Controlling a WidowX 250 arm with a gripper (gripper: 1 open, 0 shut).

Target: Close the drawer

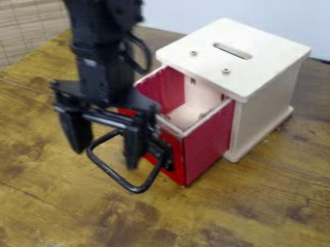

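The red drawer (200, 145) stands pulled out of the white cabinet (252, 72), its pale inside showing. Its red front panel faces front-left, with a large black loop handle (119, 166) on a black mount (157, 154). My black gripper (103, 140) hangs open just left of the front panel. One finger (68, 135) is left of the loop and the other finger (133, 145) stands over the loop close to the mount. It holds nothing.
The white wooden cabinet with a slot on top stands at the back right on the worn wooden table (52, 212). A woven mat (26, 29) lies at the far left corner.
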